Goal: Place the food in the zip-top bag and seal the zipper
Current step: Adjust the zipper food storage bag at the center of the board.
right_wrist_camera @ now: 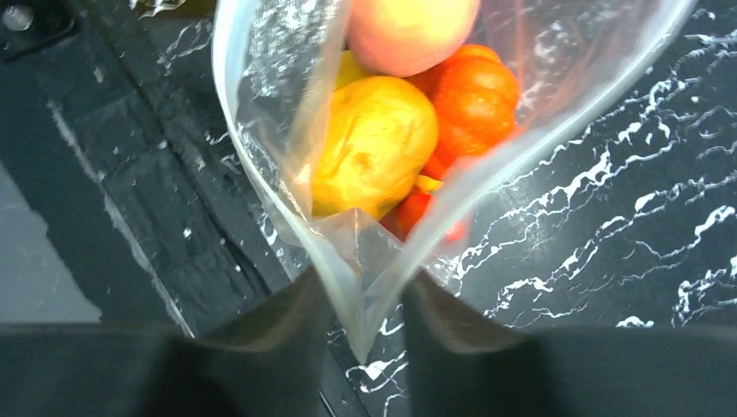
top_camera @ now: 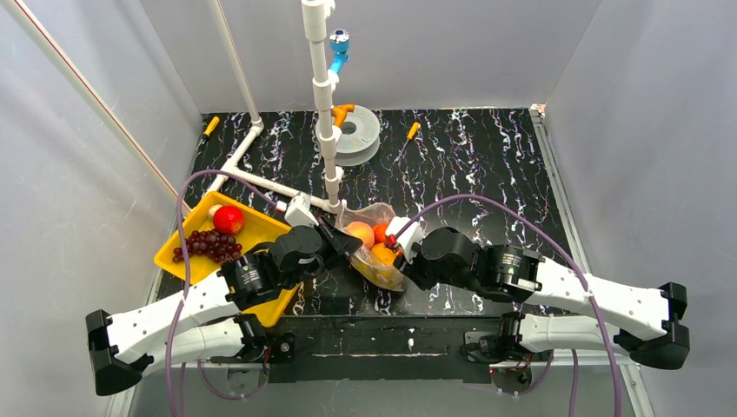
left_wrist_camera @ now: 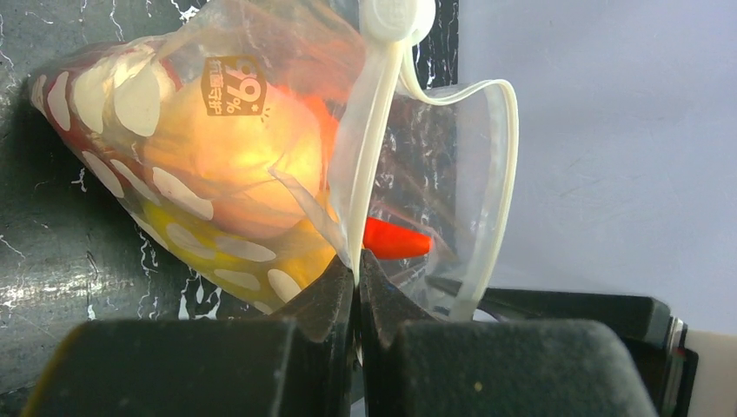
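Top external has the zip-top bag [top_camera: 375, 215] on the counter [top_camera: 487, 165] squarely between my two arms, its mouth stretched left to right from one pincer to the other. The left pincer [left_wrist_camera: 357, 262] is clamped fully shut on the zipper [left_wrist_camera: 372, 130] strip at its end of the mouth. The right pincer [right_wrist_camera: 363, 300] stands part-way open, a finger either side of the mouth's far fold; I can't tell whether it truly pinches the film. Looking in, I see a peach [right_wrist_camera: 408, 30], a yellow fruit [right_wrist_camera: 374, 143] and a small orange pumpkin [right_wrist_camera: 476, 91] inside. A red apple [top_camera: 229, 219] and purple grapes [top_camera: 209, 246] sit on the yellow tray [top_camera: 261, 233], left of the bag and nearer my left arm, so I reckon the mouth's long axis runs roughly towards the next pick
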Available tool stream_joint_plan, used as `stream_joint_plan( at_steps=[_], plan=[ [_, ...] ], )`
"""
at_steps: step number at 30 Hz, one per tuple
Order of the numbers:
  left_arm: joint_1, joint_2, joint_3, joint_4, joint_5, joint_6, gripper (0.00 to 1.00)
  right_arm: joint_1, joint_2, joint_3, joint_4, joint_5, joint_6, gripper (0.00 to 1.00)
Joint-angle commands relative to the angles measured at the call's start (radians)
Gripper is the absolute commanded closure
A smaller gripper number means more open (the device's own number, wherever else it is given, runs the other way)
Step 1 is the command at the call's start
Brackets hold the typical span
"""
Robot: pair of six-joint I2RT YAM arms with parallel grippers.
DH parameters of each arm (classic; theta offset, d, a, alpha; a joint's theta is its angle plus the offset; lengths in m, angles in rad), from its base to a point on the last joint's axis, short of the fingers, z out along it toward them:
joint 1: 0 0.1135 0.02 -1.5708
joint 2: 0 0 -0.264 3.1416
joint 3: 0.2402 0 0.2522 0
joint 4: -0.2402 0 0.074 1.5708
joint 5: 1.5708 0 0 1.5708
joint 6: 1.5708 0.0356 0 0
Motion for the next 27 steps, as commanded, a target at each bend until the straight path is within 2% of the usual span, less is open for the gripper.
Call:
stream_joint_plan(
  at_steps=[1, 3, 4, 6, 8, 10, 12, 16, 19, 24, 25, 27],
  plan=[
    [-0.005, -0.011, 0.038, 0.001, -0.037, 0.010, 1.00, 0.006, -0.009, -0.015, 0.109, 0.180, -0.012, 0.74],
    [-0.005, -0.025, 0.037, 0.009, -0.029, 0.070, 1.00, 0.006, -0.025, -0.020, 0.125, 0.175, -0.035, 0.96],
    [-0.005, -0.040, 0.035, 0.010, -0.027, 0.124, 0.92, 0.006, -0.035, -0.030, 0.135, 0.173, -0.051, 0.99],
    [-0.003, -0.087, 0.026, 0.033, -0.014, 0.296, 0.72, 0.006, -0.051, -0.044, 0.144, 0.156, -0.069, 0.99],
    [0.001, -0.146, 0.026, 0.054, 0.046, 0.587, 0.48, -0.002, -0.062, -0.059, 0.142, 0.102, -0.088, 0.99],
    [0.007, -0.202, 0.026, 0.027, 0.139, 0.806, 0.25, -0.017, -0.069, -0.069, 0.136, 0.054, -0.093, 0.99],
    [0.025, -0.241, 0.041, -0.060, 0.237, 0.963, 0.14, -0.030, -0.078, -0.075, 0.130, 0.022, -0.095, 0.99],
    [0.132, -0.289, 0.048, -0.175, 0.415, 1.153, 0.07, -0.082, -0.104, -0.079, 0.123, -0.052, -0.096, 0.99],
    [0.331, -0.307, -0.001, -0.119, 0.640, 1.225, 0.06, -0.136, -0.113, -0.064, 0.104, -0.104, -0.093, 0.99],
    [0.636, -0.254, -0.151, 0.209, 0.986, 1.260, 0.05, -0.214, -0.106, -0.036, 0.053, -0.181, -0.106, 0.99],
    [0.679, -0.234, -0.184, 0.305, 1.122, 1.249, 0.05, -0.220, -0.103, -0.033, 0.041, -0.188, -0.109, 0.99],
    [0.742, -0.174, -0.231, 0.482, 1.280, 1.224, 0.04, -0.233, -0.094, -0.024, 0.019, -0.195, -0.115, 0.99]
  ],
)
